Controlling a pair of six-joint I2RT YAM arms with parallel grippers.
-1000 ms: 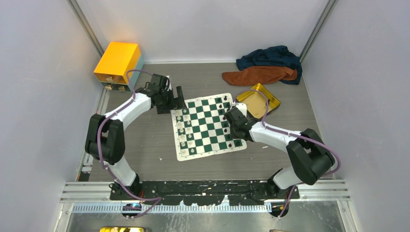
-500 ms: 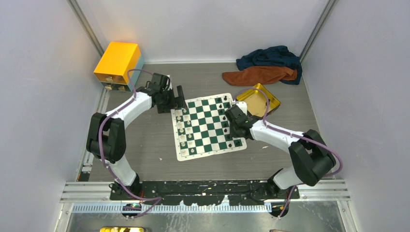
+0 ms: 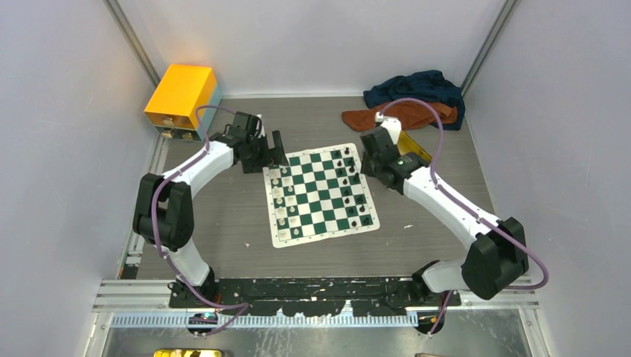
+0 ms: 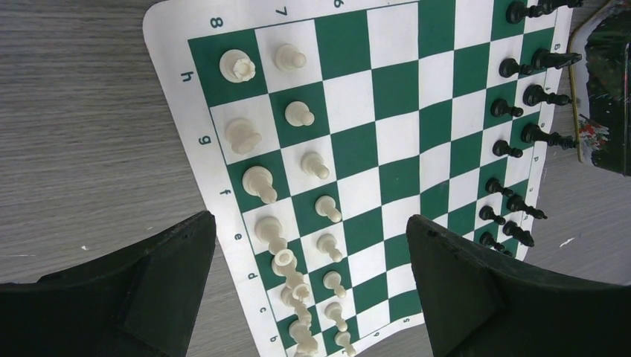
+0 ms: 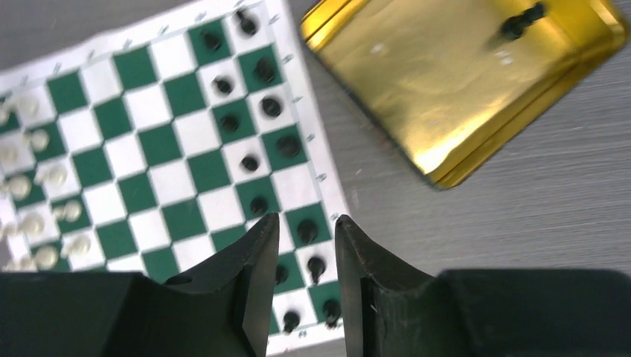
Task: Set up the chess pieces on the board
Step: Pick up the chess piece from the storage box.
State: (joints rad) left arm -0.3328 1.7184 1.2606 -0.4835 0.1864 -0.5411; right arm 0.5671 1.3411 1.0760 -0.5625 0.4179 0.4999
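Observation:
The board [image 3: 320,195] lies flat mid-table. Cream-white pieces [image 4: 298,171] stand in two rows along its left side and black pieces [image 5: 257,123] in two rows along its right side. One black piece [image 5: 521,22] lies in the gold tin [image 5: 446,89]. My left gripper [image 3: 277,152] hovers at the board's far left corner, jaws wide apart and empty [image 4: 311,223]. My right gripper [image 3: 370,167] hangs above the board's right edge beside the tin. Its jaws stand a narrow gap apart with nothing between them [image 5: 306,219].
The gold tin [image 3: 418,152] sits just right of the board, mostly under my right arm. An orange box [image 3: 182,93] stands at the back left. Blue and rust cloths [image 3: 409,104] lie at the back right. Grey walls close in on both sides.
My right arm has lifted off the board's right-hand rows and swung toward the far right, near the tin. The left arm has barely moved.

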